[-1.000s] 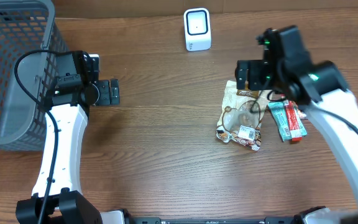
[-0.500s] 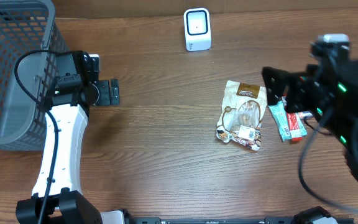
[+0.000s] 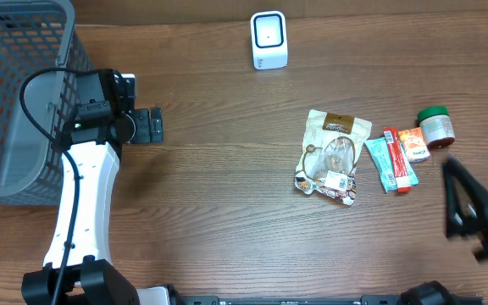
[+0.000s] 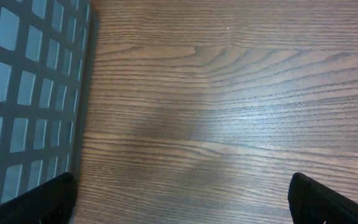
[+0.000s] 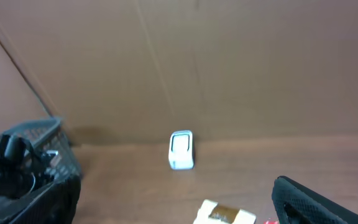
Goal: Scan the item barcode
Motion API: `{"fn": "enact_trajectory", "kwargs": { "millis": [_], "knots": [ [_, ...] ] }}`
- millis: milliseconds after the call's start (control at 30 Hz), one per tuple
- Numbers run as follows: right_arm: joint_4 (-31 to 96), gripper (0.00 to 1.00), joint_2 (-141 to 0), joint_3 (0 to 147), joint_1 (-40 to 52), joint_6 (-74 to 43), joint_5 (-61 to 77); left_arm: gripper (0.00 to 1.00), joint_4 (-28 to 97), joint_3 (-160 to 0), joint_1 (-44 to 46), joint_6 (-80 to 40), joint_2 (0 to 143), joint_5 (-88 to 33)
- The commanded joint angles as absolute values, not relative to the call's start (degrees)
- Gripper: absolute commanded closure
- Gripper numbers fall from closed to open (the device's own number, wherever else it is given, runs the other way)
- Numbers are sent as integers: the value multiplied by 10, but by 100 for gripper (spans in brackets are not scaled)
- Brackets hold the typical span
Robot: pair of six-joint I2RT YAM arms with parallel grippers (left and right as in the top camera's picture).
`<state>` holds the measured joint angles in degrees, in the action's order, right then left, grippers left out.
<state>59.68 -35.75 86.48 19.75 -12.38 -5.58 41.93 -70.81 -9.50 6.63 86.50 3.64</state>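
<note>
At the table's (image 3: pixel 227 203) right edge, the right gripper (image 3: pixel 467 206) now is raised high and partly out of the overhead view. A second ago it was over the snack pouch (image 3: pixel 332 158), and half a second ago it covered the items beside it. Its jaws are spread wide and empty; the wrist view shows two dark fingers (image 5: pixel 312 202) in the lower corners. With the arm gone, the row right of the pouch is uncovered: a teal bar (image 3: pixel 385 164), a red bar (image 3: pixel 400 159), an orange packet (image 3: pixel 414 144) and a green-lidded jar (image 3: pixel 436 126). The pouch lies flat where it was, mid-right on the table, white barcode label (image 3: pixel 339 179) facing up, well apart from the white scanner (image 3: pixel 269 40) at the far edge. The left gripper (image 3: pixel 152 126) has not moved — fully spread, holding nothing, just beside the grey basket (image 3: pixel 15 93).
</note>
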Motion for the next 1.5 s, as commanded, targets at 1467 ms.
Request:
{"fn": "enact_trajectory", "kwargs": {
  "millis": [1467],
  "knots": [
    [-175,0,-2,4,69,-115,23,0,418,-703,-97,79,870,31]
  ]
}}
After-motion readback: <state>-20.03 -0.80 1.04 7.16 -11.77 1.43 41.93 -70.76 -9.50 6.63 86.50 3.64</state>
